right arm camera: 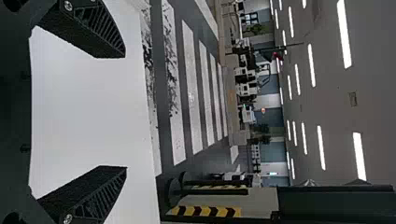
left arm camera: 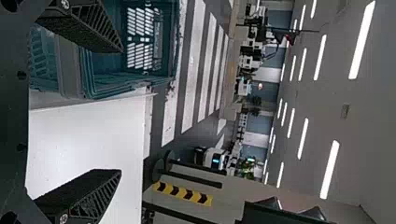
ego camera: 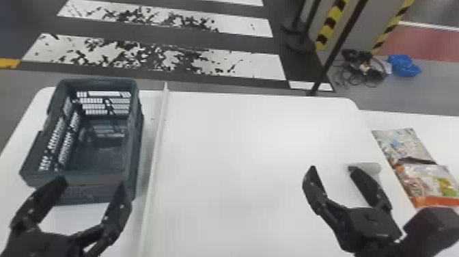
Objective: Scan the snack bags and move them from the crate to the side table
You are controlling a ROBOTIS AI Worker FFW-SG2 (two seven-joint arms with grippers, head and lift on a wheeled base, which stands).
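I see a perforated rectangular crate, desk far-left corner; flat printed snack bags, side table. Left gripper, right gripper: both wide open, empty.

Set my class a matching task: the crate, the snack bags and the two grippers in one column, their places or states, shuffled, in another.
1. Crate
2. Snack bags
3. Left gripper
4. Right gripper

A. Jaws open, nearer the bags
B. Dark, on the left of the main table
C. On the side table
D. Jaws open, near the crate

1-B, 2-C, 3-D, 4-A
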